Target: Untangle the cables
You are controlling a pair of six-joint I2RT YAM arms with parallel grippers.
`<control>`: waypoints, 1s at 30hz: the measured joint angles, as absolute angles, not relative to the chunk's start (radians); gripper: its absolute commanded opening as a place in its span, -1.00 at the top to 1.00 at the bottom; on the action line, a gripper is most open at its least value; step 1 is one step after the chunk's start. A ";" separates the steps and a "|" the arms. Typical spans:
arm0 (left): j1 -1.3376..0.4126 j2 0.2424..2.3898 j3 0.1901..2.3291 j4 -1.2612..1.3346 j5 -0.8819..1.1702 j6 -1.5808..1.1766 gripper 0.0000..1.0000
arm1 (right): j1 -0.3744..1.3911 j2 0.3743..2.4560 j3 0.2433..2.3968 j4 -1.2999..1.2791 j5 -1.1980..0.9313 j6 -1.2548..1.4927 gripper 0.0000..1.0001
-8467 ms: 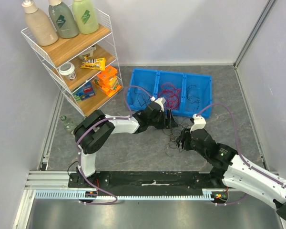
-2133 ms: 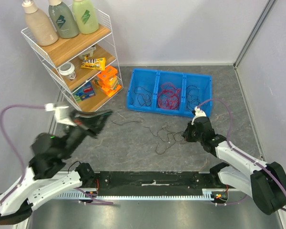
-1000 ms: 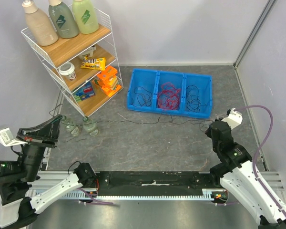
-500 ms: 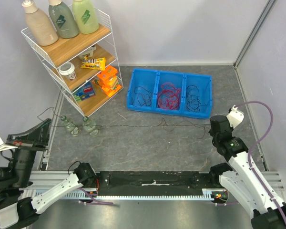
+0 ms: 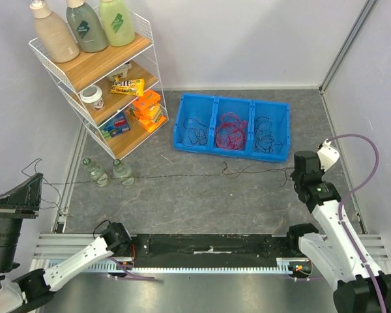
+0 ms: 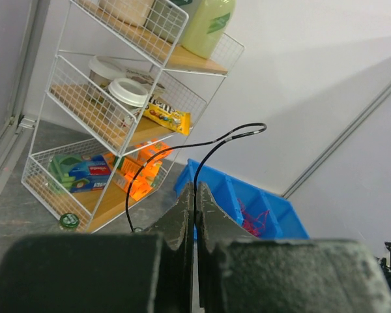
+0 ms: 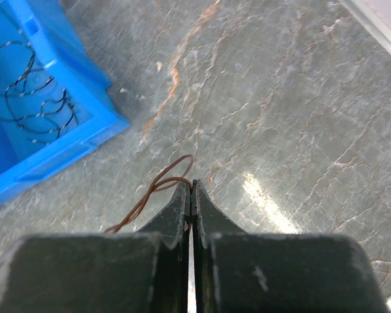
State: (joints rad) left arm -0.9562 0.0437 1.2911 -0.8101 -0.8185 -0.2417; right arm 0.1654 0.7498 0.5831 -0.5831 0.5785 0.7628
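On the grey marbled table [image 5: 182,208], the left gripper [image 6: 195,189] and the right gripper [image 7: 191,189] each pinch tight on one end of a thin cable [image 5: 176,176]. It runs nearly straight between them, with one small kink remaining. The other cables [image 5: 229,134] lie in the blue tray [image 5: 231,99], so this strand looks almost freed.

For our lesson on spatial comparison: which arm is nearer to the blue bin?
Right. The right arm is close by the blue bin's near right corner; the left arm is far off to its left, beyond the wire shelf.
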 measured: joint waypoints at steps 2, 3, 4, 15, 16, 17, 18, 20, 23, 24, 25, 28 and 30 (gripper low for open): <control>-0.962 0.042 1.309 -0.838 -0.831 -0.238 0.97 | 0.130 0.767 0.590 -0.575 0.563 0.755 1.00; -0.963 0.040 1.321 -0.852 -0.837 -0.231 0.96 | 0.104 0.776 0.591 -0.568 0.550 0.751 1.00; -0.965 0.039 1.324 -0.856 -0.837 -0.228 0.97 | 0.078 0.783 0.592 -0.559 0.532 0.748 1.00; -1.026 0.033 1.401 -0.981 -0.890 -0.209 0.96 | -0.123 0.853 0.616 -0.507 0.466 0.680 1.00; -1.032 0.029 1.401 -0.992 -0.891 -0.209 0.96 | -0.137 0.860 0.623 -0.504 0.456 0.671 1.00; -1.042 0.024 1.401 -1.004 -0.890 -0.210 0.96 | -0.151 0.869 0.632 -0.495 0.435 0.657 1.00; -1.045 0.023 1.400 -1.008 -0.890 -0.211 0.96 | -0.154 0.876 0.636 -0.488 0.414 0.649 1.00; -1.060 0.015 1.382 -1.007 -0.884 -0.220 0.96 | -0.155 0.894 0.643 -0.464 0.341 0.625 1.00; -1.085 0.010 1.309 -0.982 -0.854 -0.256 0.96 | -0.116 0.923 0.640 -0.423 0.204 0.597 0.97; -1.092 0.015 1.279 -0.965 -0.836 -0.270 0.96 | -0.086 0.925 0.635 -0.407 0.176 0.591 0.95; -1.100 0.024 1.251 -0.948 -0.813 -0.283 0.97 | -0.049 0.921 0.626 -0.391 0.147 0.587 0.93; -1.111 0.089 1.187 -0.873 -0.724 -0.308 0.97 | 0.109 0.908 0.590 -0.332 0.032 0.576 0.87; -1.112 0.165 1.156 -0.805 -0.648 -0.318 0.96 | 0.227 0.931 0.572 -0.283 -0.061 0.579 0.77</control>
State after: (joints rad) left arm -1.1118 0.1646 1.1561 -0.8051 -0.6476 -0.3183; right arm 0.2272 0.9306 0.5716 -0.2832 -0.0608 0.5793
